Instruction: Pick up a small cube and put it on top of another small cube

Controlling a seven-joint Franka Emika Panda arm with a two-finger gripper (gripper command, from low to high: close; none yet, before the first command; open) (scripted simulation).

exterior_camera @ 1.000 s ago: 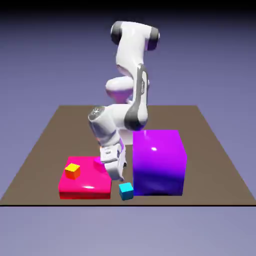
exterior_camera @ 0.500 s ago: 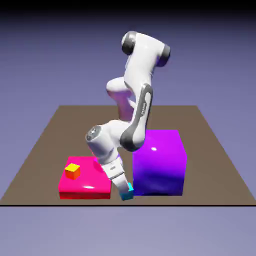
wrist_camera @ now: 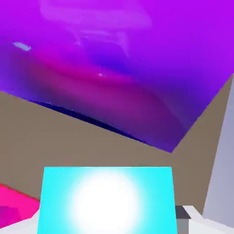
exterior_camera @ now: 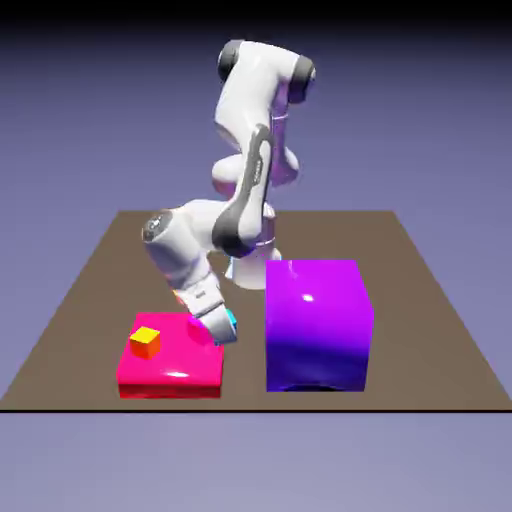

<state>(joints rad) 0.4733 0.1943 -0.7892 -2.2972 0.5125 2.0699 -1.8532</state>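
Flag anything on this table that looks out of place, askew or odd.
Nothing stands out. The tiny glossy cyan cube is off the table only because the gripper is shut on it above the flat magenta block. The small orange-yellow cube sits squarely there.

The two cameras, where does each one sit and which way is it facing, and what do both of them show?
Exterior view: fixed, above and across the table, facing the whole white arm; gripper over the pink slab.
Hand view: on the hand, looking along the gripper; one grey fingertip shows.
Shared: the cyan cube in the gripper, the big purple cube.

small cube above slab
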